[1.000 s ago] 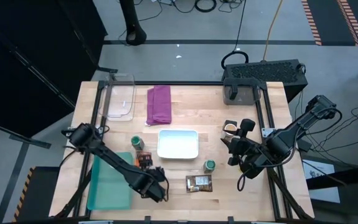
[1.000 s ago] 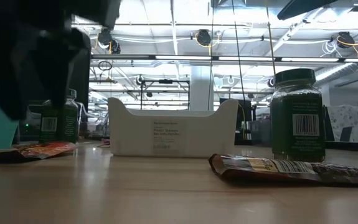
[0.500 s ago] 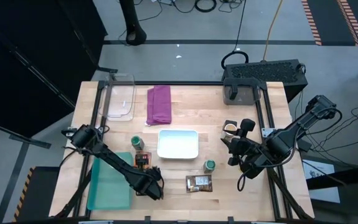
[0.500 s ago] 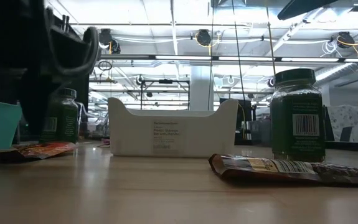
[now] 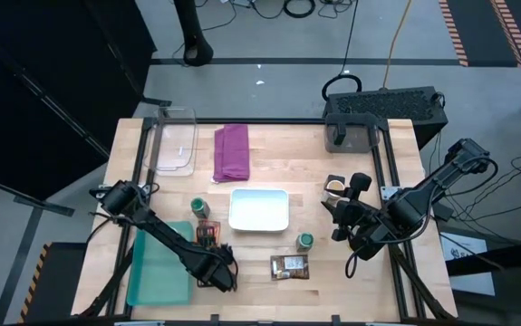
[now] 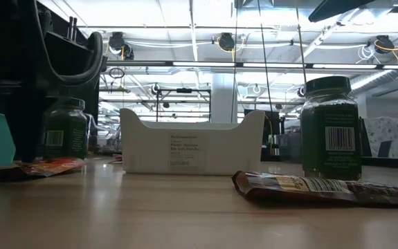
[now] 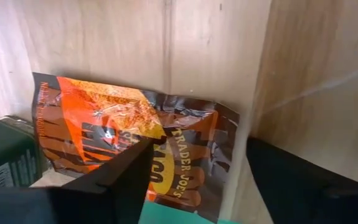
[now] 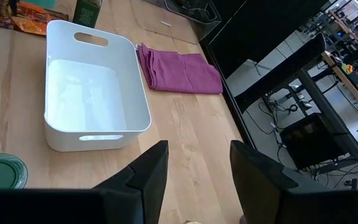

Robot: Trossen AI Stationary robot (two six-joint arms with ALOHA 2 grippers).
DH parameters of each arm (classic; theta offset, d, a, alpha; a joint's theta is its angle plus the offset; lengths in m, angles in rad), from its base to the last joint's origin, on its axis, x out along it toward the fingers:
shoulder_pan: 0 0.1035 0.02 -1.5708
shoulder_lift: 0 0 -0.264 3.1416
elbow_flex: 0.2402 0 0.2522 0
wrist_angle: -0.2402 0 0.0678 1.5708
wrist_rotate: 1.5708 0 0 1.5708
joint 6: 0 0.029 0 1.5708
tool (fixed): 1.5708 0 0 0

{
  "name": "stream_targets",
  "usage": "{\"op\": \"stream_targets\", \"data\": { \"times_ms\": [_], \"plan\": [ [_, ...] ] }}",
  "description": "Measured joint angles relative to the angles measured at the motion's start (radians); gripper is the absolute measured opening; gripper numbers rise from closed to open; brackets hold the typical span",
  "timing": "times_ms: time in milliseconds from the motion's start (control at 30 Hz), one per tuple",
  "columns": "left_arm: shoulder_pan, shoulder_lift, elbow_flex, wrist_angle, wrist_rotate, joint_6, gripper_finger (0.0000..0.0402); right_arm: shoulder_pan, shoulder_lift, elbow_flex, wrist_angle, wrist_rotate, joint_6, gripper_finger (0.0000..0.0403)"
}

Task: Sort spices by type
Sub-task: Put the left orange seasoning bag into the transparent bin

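Spices sit loose on the table, nothing sorted yet as far as I can judge. Biggest containers first: teal tray at the front left, empty; white bin mid-table, empty in the right wrist view too; clear tub at the back left, looks empty. Purple cloth lies beside the tub, not part of the job.

Orange packet lies flat just left of the bin, near the tray edge. Left gripper hangs right over it, fingers spread, one either side of the packet's edge, not pinching; likely the first pick. Dark brown packet lies flat in front of the bin. One green-lid jar stands just behind the orange packet, a second green-lid jar stands off the bin's front right corner, next to the brown packet. A tan-lid jar stands right of the bin, close to the right gripper, which idles there, fingers apart, holding nothing. Other tan-lid jars: can't make them out, maybe hidden by that arm.

Left to do: basically everything, jars grouped and packets grouped.
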Motion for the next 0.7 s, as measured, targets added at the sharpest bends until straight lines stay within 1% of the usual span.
{"op": "stream_targets", "data": {
  "times_ms": [133,267,500,567,700],
  "plan": [
    [-0.001,0.001,-0.001,0.013,0.010,-0.002,0.0207,0.000,0.000,0.000,0.001,0.000,0.000,0.0155],
    [-0.001,0.002,-0.001,0.023,0.028,-0.002,0.0149,0.000,0.000,0.000,0.001,0.000,0.000,0.0155],
    [-0.005,0.005,0.007,0.019,0.023,0.004,0.0027,0.000,0.000,0.000,0.001,0.000,-0.003,0.0155],
    [-0.006,0.005,0.012,0.024,0.023,0.004,0.0011,0.000,0.000,0.000,0.001,0.000,-0.003,0.0155],
    [-0.007,0.006,0.022,0.030,0.029,0.007,0.0009,0.000,0.000,0.000,0.001,0.000,-0.003,0.0155]
  ]
}}
